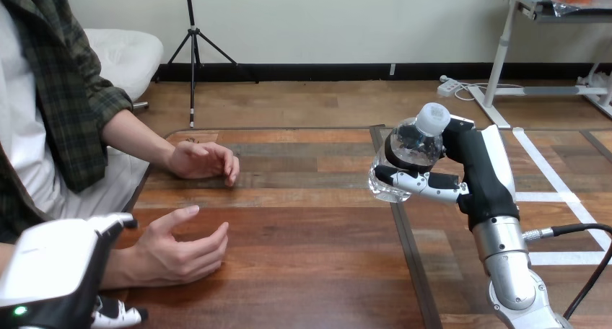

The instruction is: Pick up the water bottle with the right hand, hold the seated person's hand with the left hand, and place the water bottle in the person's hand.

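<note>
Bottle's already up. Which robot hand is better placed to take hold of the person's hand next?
Left. The left robot hand sits right by the wrist of the person's nearer hand; the right robot hand is across the table, shut on the water bottle.

One camera sits on the robot's head. It looks forward and down across the wooden surface (310, 221). The left hand (50, 271) is very near, at the bottom left corner. The right hand (473, 167) with the bottle (420, 136) is farther out, at the right. A person (50, 105) shows at the left edge.
</note>
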Robot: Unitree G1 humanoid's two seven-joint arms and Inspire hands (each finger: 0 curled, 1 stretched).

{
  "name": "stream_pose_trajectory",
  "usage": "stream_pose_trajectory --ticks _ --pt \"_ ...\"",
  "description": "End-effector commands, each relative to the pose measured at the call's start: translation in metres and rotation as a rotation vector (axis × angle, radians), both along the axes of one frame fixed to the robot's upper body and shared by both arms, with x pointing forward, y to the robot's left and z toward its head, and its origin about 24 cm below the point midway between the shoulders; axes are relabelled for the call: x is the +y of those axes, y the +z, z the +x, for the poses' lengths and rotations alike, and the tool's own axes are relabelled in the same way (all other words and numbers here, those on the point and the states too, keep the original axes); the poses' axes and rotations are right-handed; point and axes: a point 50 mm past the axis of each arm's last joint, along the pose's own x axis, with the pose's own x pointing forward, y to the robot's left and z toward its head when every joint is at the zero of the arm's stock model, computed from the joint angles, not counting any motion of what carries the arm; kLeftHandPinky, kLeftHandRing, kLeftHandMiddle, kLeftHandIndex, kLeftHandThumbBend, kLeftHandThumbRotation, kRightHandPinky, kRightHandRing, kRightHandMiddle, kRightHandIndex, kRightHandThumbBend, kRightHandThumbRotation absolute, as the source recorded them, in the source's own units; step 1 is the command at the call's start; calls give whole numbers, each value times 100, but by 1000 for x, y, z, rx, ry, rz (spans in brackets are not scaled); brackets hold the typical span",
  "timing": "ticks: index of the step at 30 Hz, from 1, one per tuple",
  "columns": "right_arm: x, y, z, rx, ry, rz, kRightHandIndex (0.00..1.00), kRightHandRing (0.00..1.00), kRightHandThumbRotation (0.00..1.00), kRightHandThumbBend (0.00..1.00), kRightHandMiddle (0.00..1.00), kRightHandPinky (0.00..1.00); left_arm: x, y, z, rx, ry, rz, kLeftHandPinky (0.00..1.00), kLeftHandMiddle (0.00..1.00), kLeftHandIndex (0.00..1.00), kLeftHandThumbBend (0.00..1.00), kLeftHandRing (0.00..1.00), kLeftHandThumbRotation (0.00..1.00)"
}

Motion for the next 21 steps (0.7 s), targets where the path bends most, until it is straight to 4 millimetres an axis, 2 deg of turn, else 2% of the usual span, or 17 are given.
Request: stream_pose_trajectory --ticks 1,21 --pt "7 32 13 -148 27 30 49 44 0 73 48 40 -9 19 15 -57 -53 61 74 80 77 97 78 12" --pt "7 31 13 -138 33 40 48 45 0 72 48 40 -15 3 30 26 -36 129 78 82 79 96 81 13"
